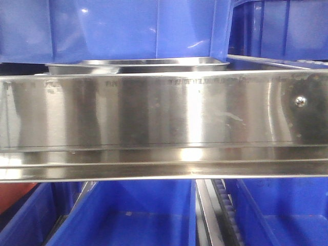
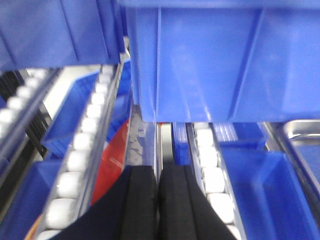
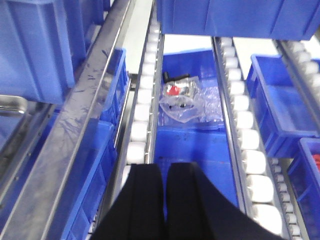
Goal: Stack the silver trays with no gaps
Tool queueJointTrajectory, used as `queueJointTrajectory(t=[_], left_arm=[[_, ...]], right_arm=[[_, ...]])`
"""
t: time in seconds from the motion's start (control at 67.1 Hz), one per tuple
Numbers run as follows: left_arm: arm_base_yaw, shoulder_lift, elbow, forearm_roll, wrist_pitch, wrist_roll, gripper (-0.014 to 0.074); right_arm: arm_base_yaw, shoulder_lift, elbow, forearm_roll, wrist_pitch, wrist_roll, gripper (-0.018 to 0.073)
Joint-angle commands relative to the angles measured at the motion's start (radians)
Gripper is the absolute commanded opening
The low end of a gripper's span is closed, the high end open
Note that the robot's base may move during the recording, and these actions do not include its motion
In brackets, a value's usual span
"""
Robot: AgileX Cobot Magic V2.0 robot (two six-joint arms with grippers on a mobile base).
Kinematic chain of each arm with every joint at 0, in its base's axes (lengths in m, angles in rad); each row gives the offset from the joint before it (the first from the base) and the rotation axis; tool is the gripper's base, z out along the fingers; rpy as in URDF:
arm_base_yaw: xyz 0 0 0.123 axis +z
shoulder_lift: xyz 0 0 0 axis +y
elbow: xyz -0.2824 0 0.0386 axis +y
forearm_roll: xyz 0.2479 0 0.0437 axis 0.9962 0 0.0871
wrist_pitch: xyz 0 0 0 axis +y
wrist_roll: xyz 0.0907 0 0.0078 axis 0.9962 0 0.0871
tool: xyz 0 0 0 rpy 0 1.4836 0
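Blue bins [image 1: 128, 25] crowd the roller shelving above and below a mirror-bright steel rail [image 1: 164, 110]. One silver tray [image 1: 138, 65] lies just behind the rail's top edge, under a bin, left of the shelf's middle. On the left gripper [image 2: 158, 172] and the right gripper [image 3: 164, 167] the black fingers are pressed together, gripping nothing.

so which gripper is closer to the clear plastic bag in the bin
Right. The clear plastic bag lies in the blue bin straight ahead of the right gripper. The left gripper faces other bins with no bag in its view, so it is likely farther.
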Motion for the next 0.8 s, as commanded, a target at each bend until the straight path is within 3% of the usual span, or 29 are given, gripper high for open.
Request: queueJointTrajectory(t=[0.0,0.089,0.209,0.372,0.611,0.79], left_arm=[[0.003,0.042,-0.009,-0.012,-0.056,-0.001,0.0004],[0.003,0.081,-0.022,-0.049,-0.053,-0.001,0.0004],[-0.005,0.138,-0.085,-0.154,0.041,-0.001,0.0004],[-0.084,0.221,-0.218,-0.148,0.138,-0.007,-0.0017],[-0.279,0.386,-0.441,0.181,0.354,-0.377,-0.0017],[-0.373,0.482,-0.568,0.191,0.444,-0.479,-0.0017]], right_arm=[[-0.007,0.026,-0.010,-0.004,-0.056,0.001,-0.0015],[-0.007,0.059,-0.010,-0.001,-0.109,0.001,-0.0015],[0.012,0.110,-0.037,0.046,-0.094,0.001,-0.0015],[0.122,0.205,-0.097,0.040,-0.047,0.111,-0.0006],[0.320,0.384,-0.299,-0.197,0.153,0.533,-0.0006],[0.415,0.530,-0.469,-0.227,0.327,0.618,-0.0006]])
